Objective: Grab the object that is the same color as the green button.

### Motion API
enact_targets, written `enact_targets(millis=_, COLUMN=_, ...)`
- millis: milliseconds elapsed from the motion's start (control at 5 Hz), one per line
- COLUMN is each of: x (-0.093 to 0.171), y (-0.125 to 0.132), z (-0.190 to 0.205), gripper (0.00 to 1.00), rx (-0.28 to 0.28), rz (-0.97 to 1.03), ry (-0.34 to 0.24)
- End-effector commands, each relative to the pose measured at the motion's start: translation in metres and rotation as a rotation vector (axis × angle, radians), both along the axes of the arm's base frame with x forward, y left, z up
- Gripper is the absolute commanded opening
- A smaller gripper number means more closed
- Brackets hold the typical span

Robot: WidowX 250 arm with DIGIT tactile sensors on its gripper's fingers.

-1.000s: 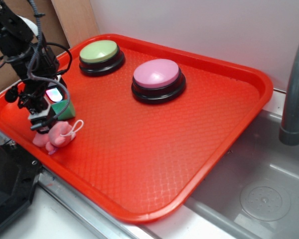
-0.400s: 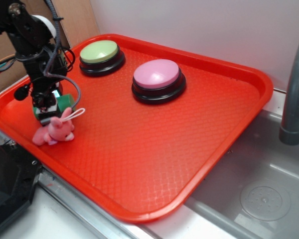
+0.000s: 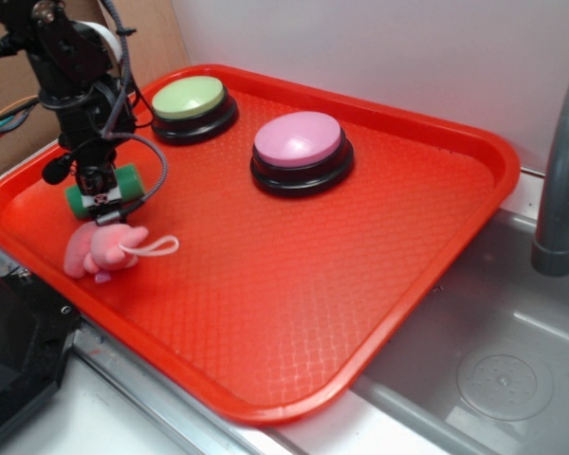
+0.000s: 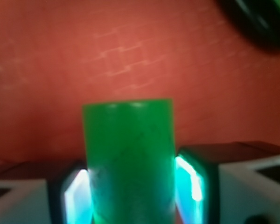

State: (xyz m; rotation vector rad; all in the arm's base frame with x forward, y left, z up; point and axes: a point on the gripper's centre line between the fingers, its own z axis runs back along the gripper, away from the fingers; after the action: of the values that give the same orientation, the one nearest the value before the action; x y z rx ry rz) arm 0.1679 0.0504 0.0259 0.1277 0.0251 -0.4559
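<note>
Clearly, the black gripper [image 3: 102, 194] of the robot arm stood at the left end of the red plastic tray [image 3: 294, 284] with the diamond pattern, and it was closed around the small matte green cylinder [image 3: 102, 192]. In the exterior view the cylinder lay on its side between the two fingers, with one green end showing to the left of the gripper and the other end to the right. It was low over the tray floor; I could not tell whether it touched the floor or was just above it.

In the wrist view the same green cylinder [image 4: 128, 161] filled the space between the two finger pads [image 4: 189, 179], and both pads pressed against its sides. The pads shone with a light blue-green reflection. Behind the cylinder only the red tray surface [image 4: 60, 60] was visible, and a dark blurred edge stood in the top right corner.

Just in front of the gripper, the small pink plush toy [image 3: 100, 251] with a white loop string lay near the front left rim of the tray. The pale yellow-green domed button on a black round base [image 3: 192, 107] stood at the back left part of the tray, near the arm. The pink domed button on a black base [image 3: 300, 152] stood to its right, well apart from the gripper.
</note>
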Motion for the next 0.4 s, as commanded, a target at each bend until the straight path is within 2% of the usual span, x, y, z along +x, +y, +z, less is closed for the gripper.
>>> enact_targets(millis=0, x=0.029, y=-0.008, z=0.078, gripper=0.00, rx=-0.095, rz=0.184, ry=-0.103)
enact_targets(millis=200, x=0.034, y=-0.014, z=0.105, gripper=0.00, rx=-0.160, rz=0.261, ry=-0.112)
